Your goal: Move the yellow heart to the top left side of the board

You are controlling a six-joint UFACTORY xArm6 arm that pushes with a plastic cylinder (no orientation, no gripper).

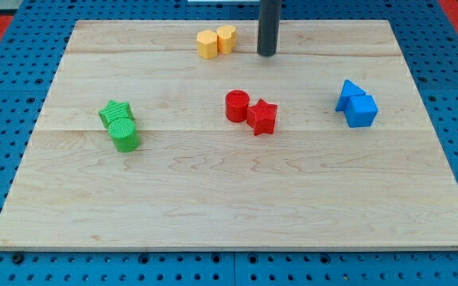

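Pincer-wise, this arm carries none: only a straight dark rod, so nothing is clasped or let go, and my tip (267, 54) rests on the wooden board (229, 199) near the view's top edge, a little right of centre. Just to the view's left of my tip, apart from it, sit two yellow blocks touching each other: the yellow heart (227, 38) on the right, nearer my tip, and a yellow hexagon-like block (207, 44) on the left, slightly lower in the view. Both lie near the view's top, left of centre.

Near the board's middle a red cylinder (237, 106) touches a red star (262, 117) at its lower right. Toward the view's left, a green star (116, 114) touches a green cylinder (124, 134) just below it. Toward the view's right, a blue triangle (348, 94) touches a blue cube (363, 110). Around the board runs a blue pegboard surface (6, 79)
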